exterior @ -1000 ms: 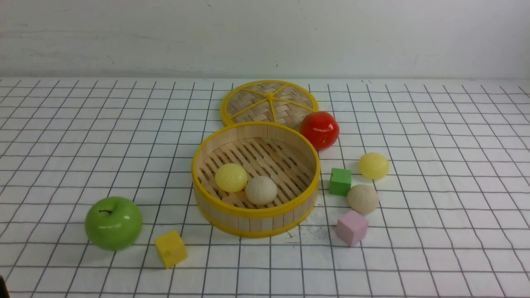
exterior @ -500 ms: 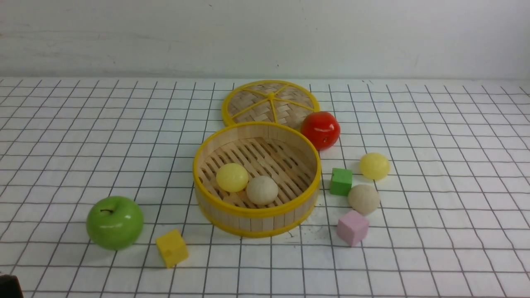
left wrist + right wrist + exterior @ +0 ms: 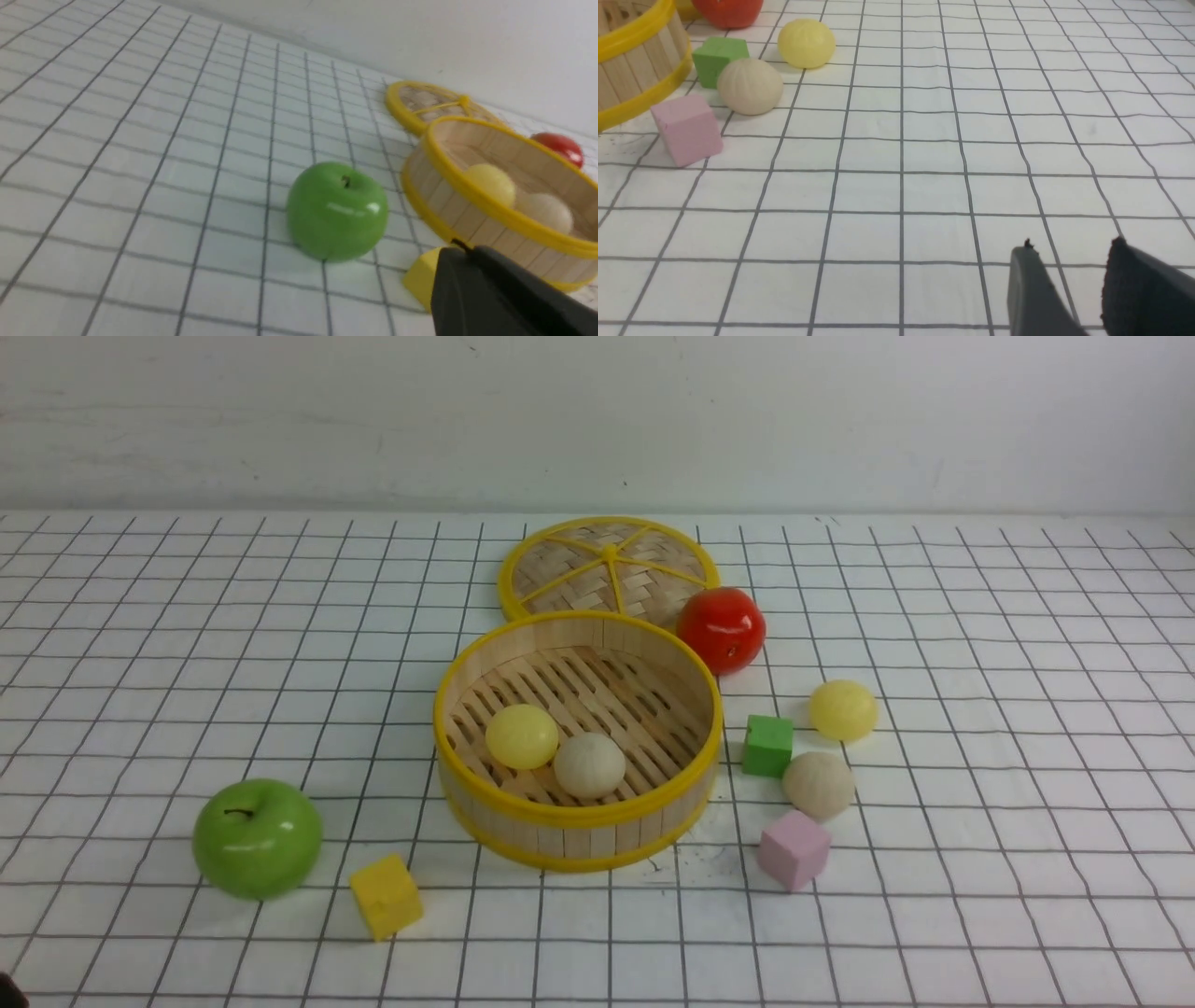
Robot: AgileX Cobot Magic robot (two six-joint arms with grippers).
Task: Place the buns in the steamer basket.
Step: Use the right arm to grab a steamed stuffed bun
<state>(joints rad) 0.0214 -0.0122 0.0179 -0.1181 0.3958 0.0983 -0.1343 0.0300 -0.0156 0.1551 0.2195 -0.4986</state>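
Steamer basket (image 3: 569, 840) first: it stands open about mid-counter, a little toward the near edge, with its lid (image 3: 607, 569) flat just behind it toward the far edge. On its slatted floor lie the inner yellow bun (image 3: 521, 735) and the inner beige bun (image 3: 588, 764), touching each other. The other two sit on the counter (image 3: 980, 896) on the basket's right-edge side. The loose beige bun (image 3: 818, 784) lies between the green cube (image 3: 767, 745) and the pink cube (image 3: 793, 849), close to both. The loose yellow bun (image 3: 843, 709) lies beyond it toward the far edge. I judge the job half done, and myself between picks.

My right fingers (image 3: 1031, 289) stand apart with nothing between them, low over bare counter by the near edge and well apart from the loose pair. My left fingers (image 3: 490, 298) are pressed together and empty, back by the near left corner, facing the green apple (image 3: 257, 838).

The next move looks like one for my right arm. It should reach the loose beige bun, come down from above, straddle it without nudging either cube and close gently, since a smooth dome may roll. Then it lifts the bun clear over the yellow rim.

A white cloth with a dark grid, slightly rippled, covers the counter. Behind the far edge rises a plain pale wall.
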